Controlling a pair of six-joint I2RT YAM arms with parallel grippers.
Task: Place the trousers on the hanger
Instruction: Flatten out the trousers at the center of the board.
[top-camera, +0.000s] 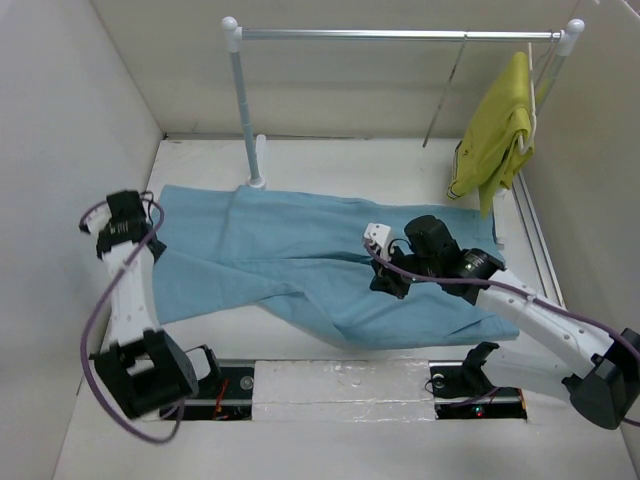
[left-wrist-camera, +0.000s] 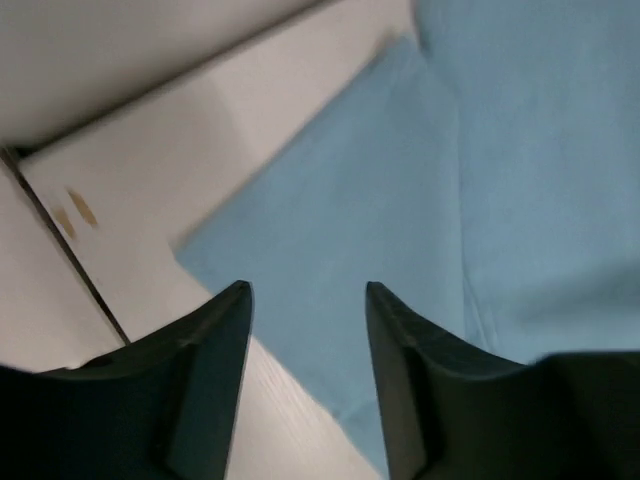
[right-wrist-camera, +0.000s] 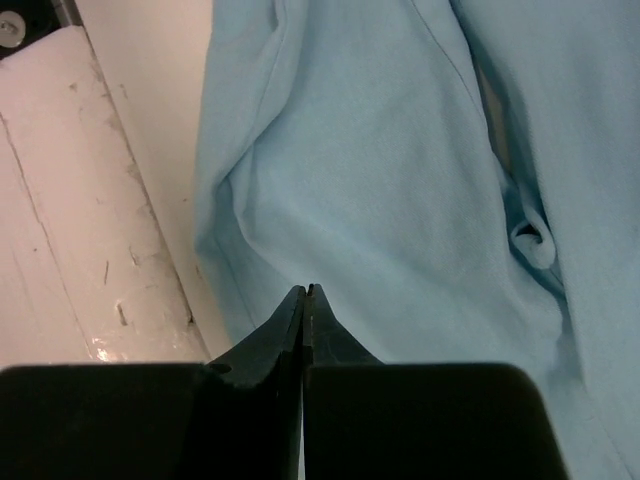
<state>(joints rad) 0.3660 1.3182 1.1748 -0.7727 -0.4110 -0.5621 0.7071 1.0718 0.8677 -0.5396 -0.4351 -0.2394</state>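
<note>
The light-blue trousers (top-camera: 280, 250) lie spread flat across the table. They also show in the left wrist view (left-wrist-camera: 400, 180) and the right wrist view (right-wrist-camera: 380, 150). The thin grey wire hanger (top-camera: 443, 95) hangs edge-on from the rail at the back right, apart from both grippers. My left gripper (top-camera: 152, 222) (left-wrist-camera: 308, 290) is open and empty, above the trousers' left corner. My right gripper (top-camera: 385, 283) (right-wrist-camera: 307, 290) is shut with nothing between its jaws. Its tips are over the cloth near the trousers' near edge.
A clothes rail (top-camera: 400, 34) on a white post (top-camera: 245, 110) spans the back. A yellow-green garment (top-camera: 495, 135) hangs on a whitish hanger at the rail's right end. Walls close in left, back and right. A white strip (top-camera: 340, 380) runs along the near edge.
</note>
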